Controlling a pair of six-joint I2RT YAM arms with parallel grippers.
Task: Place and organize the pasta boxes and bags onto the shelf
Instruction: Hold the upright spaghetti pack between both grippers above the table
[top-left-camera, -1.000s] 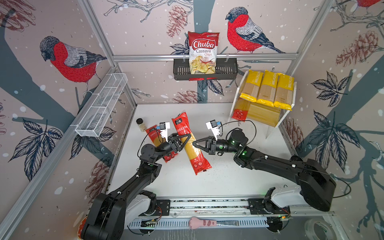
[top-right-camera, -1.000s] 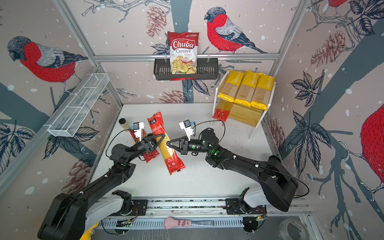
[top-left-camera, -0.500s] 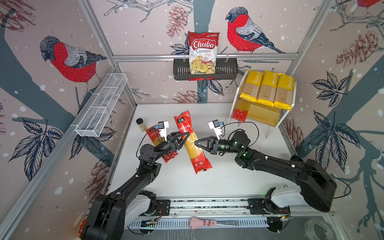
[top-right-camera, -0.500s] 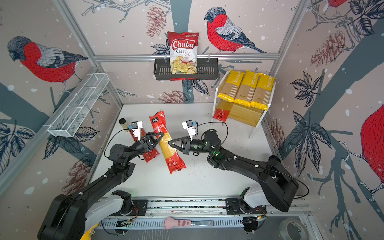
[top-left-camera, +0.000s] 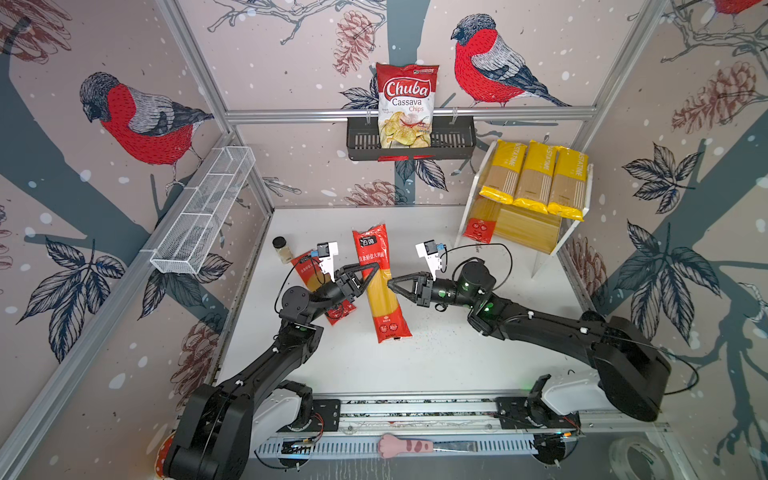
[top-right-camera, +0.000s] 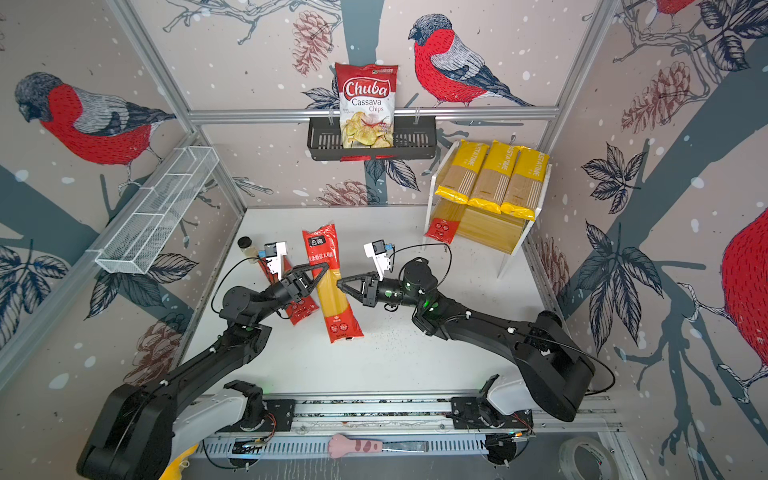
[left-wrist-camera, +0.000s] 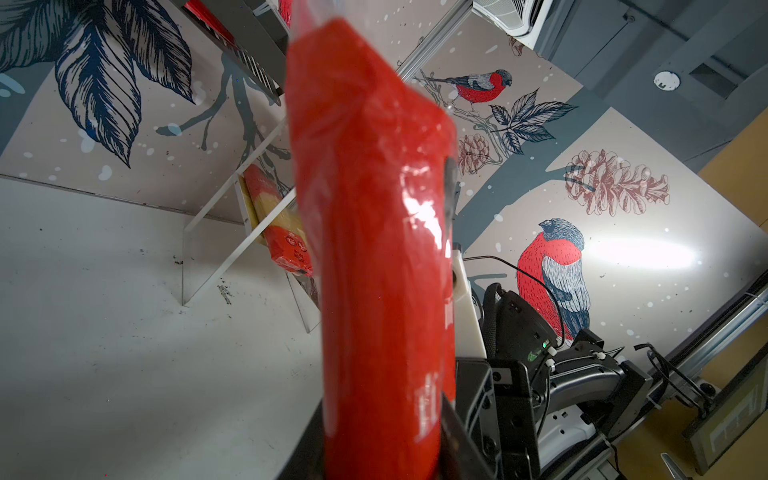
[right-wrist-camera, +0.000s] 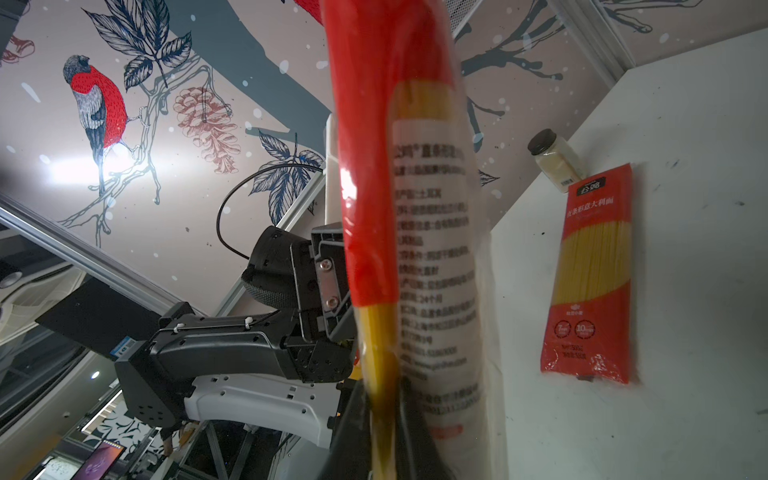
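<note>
Within the last second the left gripper (top-left-camera: 368, 276) has been closed from a wide spread onto the left long edge of the raised packet (top-left-camera: 384, 307), which until then was held by the right gripper (top-left-camera: 395, 285) alone. The packet is now pinched from both sides, the right gripper's tips being pressed on the opposite edge; in both wrist views it is seen rising from between the jaws. A handover, or a two-armed carry toward the shelf (top-left-camera: 528, 230), is judged to be under way. The packet appears to be held clear of the table (top-left-camera: 457, 353), well apart from the shelf, where three yellow packets (top-left-camera: 536, 178) are laid on the upper tier and one red-ended packet (top-left-camera: 482, 220) on the lower. A second red-ended packet (top-left-camera: 305, 266) is left on the table beneath the left arm. Both forearms are held high, with the grippers pointed at each other across the packet
</note>
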